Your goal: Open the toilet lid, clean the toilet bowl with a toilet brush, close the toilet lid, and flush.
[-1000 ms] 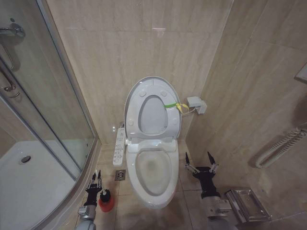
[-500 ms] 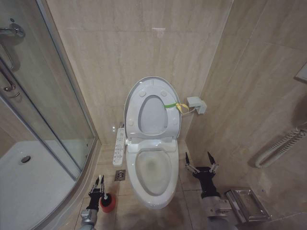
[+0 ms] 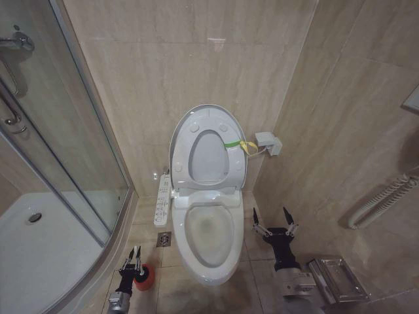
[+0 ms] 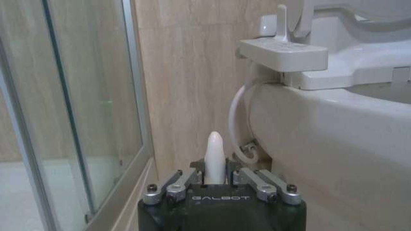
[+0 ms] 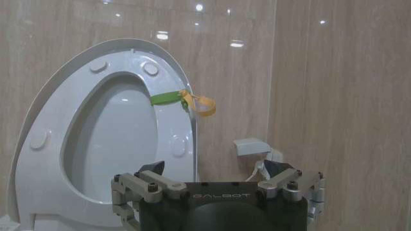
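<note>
Since a second ago the left pincer point(image 3: 133, 256) has drawn back toward the robot and sits lower in the head view, low over the floor to the left of the toilet bowl point(image 3: 209, 245). Its fingers point(image 4: 251, 180) stand narrow, one on each side of the slim white handle of the toilet brush point(image 4: 214, 158), whose rounded tip rises between them in the left wrist view; whether they press on the handle I cannot tell. Just beside the pincer, the small red cup point(image 3: 144, 279) rests on the floor tiles point(image 3: 177, 288).

Beyond the brush handle, the left wrist view takes in the white outer wall of the bowl, a white hose point(image 4: 235, 125) curving down behind it, and the end of the long control panel point(image 4: 282, 52) jutting out above. A glass shower door point(image 3: 59, 150) stands on the far side of that arm, with the white shower tray point(image 3: 39, 261) behind it.

The right pincer point(image 3: 272, 226) has kept its place, raised to the right of the bowl with its two fingers spread wide and holding nothing.

The toilet lid point(image 3: 190, 127) stands upright against the wall with the ring seat point(image 3: 209, 156) raised against it, and a green and yellow tie point(image 3: 239, 144) hangs at the seat's right edge. A metal holder is mounted on the right wall by the right arm.
</note>
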{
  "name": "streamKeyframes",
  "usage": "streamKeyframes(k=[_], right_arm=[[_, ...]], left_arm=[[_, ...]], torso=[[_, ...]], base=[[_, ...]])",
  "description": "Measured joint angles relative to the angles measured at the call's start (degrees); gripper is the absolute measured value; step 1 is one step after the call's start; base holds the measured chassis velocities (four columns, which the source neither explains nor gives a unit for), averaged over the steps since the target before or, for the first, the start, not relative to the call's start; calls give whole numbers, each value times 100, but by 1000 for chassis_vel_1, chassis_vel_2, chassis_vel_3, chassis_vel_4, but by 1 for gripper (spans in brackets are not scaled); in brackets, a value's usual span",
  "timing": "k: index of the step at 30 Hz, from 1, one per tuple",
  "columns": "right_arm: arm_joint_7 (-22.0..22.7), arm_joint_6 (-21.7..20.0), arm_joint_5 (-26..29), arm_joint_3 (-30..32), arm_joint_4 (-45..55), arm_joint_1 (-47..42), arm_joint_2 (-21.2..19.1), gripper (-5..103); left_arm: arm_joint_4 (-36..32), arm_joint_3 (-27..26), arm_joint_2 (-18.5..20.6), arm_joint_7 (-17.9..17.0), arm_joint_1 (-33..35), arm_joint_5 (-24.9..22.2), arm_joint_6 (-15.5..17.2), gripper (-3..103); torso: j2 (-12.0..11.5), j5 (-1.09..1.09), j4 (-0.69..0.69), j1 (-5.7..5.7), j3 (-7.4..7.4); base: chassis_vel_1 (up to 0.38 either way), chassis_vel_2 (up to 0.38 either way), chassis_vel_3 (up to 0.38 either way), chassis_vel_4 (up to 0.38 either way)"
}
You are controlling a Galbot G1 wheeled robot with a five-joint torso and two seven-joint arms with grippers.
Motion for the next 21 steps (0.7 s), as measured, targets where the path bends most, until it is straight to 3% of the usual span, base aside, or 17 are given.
streamKeyframes(k=[6, 7, 14, 15, 21], right_arm=[[0, 0, 0, 0, 0, 0, 0, 100], [0, 0, 0, 0, 0, 0, 0, 100], [0, 0, 0, 0, 0, 0, 0, 100], [0, 0, 0, 0, 0, 0, 0, 100], [0, 0, 0, 0, 0, 0, 0, 100]], left_arm=[[-271, 38, 2, -142, 142, 11, 8, 22], [-300, 37, 9, -170, 162, 19, 9, 35], [-480, 10, 43, -247, 299, 32, 12, 35], [-527, 5, 49, -265, 333, 33, 13, 62], [-1052, -85, 107, -374, 682, 74, 16, 62]], torso=[[0, 0, 0, 0, 0], [0, 0, 0, 0, 0], [0, 1, 0, 0, 0], [0, 0, 0, 0, 1], [0, 0, 0, 0, 1]], base=[[0, 0, 0, 0], [0, 0, 0, 0], [0, 0, 0, 0], [0, 0, 0, 0], [0, 0, 0, 0]])
